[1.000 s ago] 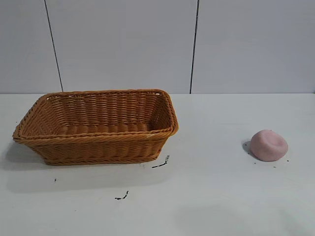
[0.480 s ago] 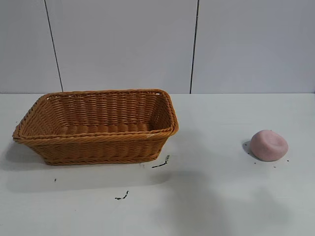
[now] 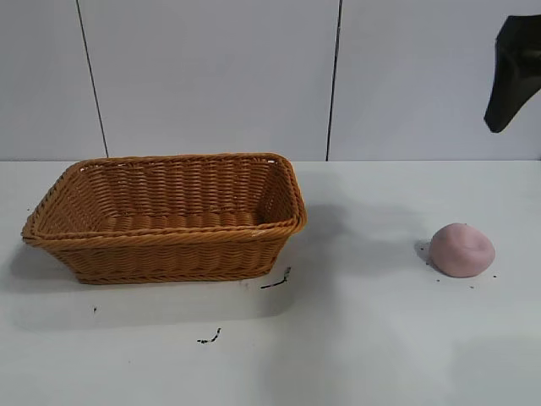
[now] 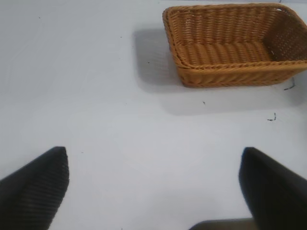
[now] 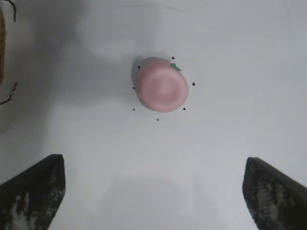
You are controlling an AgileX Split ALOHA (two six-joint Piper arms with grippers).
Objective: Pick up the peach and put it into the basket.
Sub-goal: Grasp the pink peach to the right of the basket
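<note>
The pale pink peach lies on the white table at the right, well apart from the orange-brown wicker basket at the left. One dark finger of my right gripper shows at the exterior view's upper right edge, high above the peach. In the right wrist view the right gripper is open and empty, with the peach below and ahead of it. In the left wrist view the left gripper is open and empty over bare table, away from the basket.
Small black marks lie on the table in front of the basket. Tiny dark specks ring the peach. A grey panelled wall stands behind the table.
My right gripper has come into the exterior view at the upper right, and its shadow has moved across the table towards the peach. The peach and basket have not moved.
</note>
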